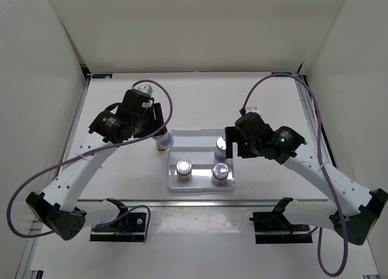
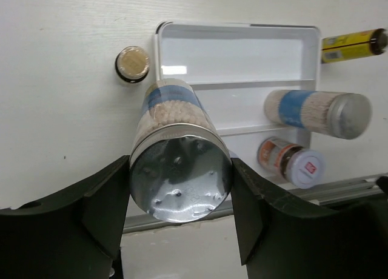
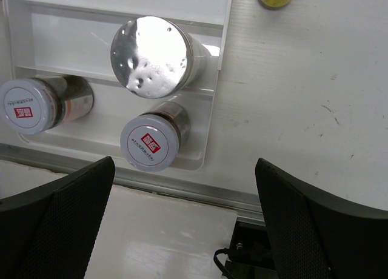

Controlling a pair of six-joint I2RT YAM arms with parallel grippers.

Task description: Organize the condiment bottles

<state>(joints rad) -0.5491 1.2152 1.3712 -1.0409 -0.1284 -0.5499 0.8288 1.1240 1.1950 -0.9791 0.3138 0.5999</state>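
Note:
A silver-lidded blue-labelled jar [image 2: 180, 170] sits between my left gripper's [image 2: 180, 188] fingers, which press on both sides of its lid. This jar [image 1: 162, 143] is just off the left edge of the white stepped tray [image 1: 200, 134]. A second silver-lidded jar [image 3: 151, 56] stands on the tray's middle step. Two squat jars with red-marked lids [image 3: 150, 142] [image 3: 27, 106] stand on the front step. One amber bottle [image 2: 132, 63] stands left of the tray, another [image 2: 351, 45] beyond its right side. My right gripper [image 3: 182, 230] hangs open and empty by the tray's right front corner.
White walls close in the table on the left, back and right. A metal strip [image 3: 182, 188] runs along the table's near edge, just in front of the tray. Purple cables loop off both arms.

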